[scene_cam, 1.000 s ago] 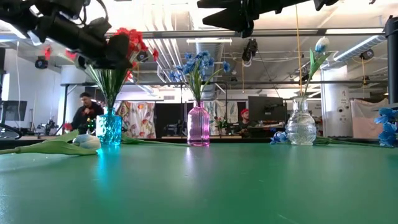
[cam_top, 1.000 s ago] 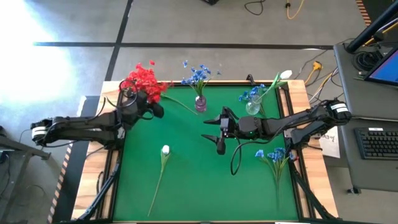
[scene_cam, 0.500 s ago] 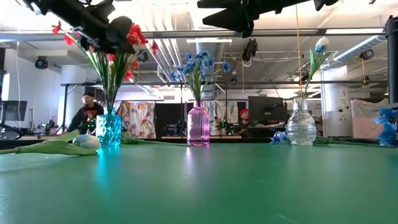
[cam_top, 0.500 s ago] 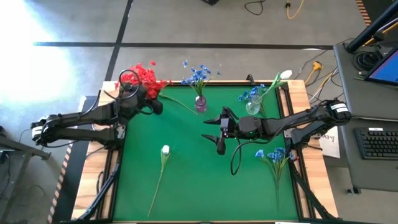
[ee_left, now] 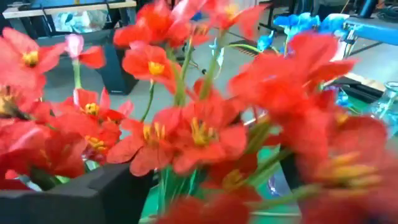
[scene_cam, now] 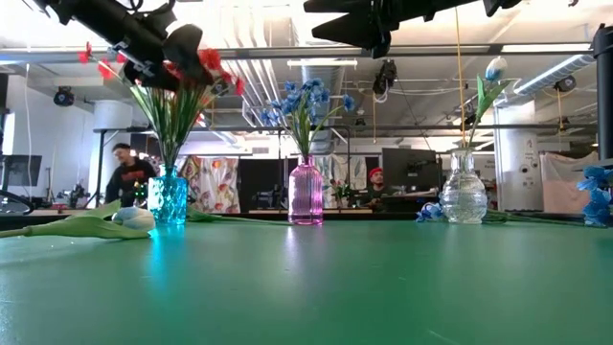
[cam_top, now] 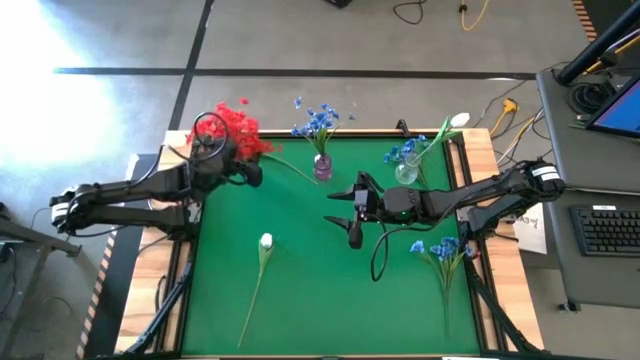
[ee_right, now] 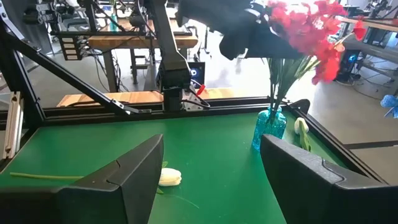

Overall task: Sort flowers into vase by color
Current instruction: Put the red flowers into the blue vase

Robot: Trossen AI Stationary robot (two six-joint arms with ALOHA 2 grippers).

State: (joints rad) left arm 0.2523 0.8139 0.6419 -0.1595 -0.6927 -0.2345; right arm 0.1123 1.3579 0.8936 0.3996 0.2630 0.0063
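Note:
The red flowers [cam_top: 236, 128] stand with their stems in a teal vase [scene_cam: 169, 196] at the table's far left. My left gripper [scene_cam: 177, 48] hangs open among their blooms [ee_left: 186, 134]; one dark finger [ee_left: 81, 199] shows below them. Blue flowers [cam_top: 318, 120] stand in a pink vase [scene_cam: 306, 192]. More blue flowers lie beside a clear vase that holds a white bud [cam_top: 458, 121]. A white flower [cam_top: 266, 241] and a blue bunch [cam_top: 440, 250] lie flat on the mat. My right gripper [ee_right: 211, 180] hovers open over the middle of the table with nothing between its fingers. My left gripper reaches nearly level from the table's left side into the red blooms [ee_left: 155, 68], which crowd between and around its fingers. Whether the fingers touch them I cannot tell. The stems stand upright in the teal vase.
The green mat [cam_top: 320, 290] is bare in its near half apart from the white flower's long stem and a blue bunch. The three vases stand in a row along the far edge. A monitor and keyboard [cam_top: 605, 230] sit off the table's right. People show in the room behind.
My left gripper has risen among the red blooms and tipped upward. The red stems have stayed in the teal vase, and the blooms now stand higher and more spread out.

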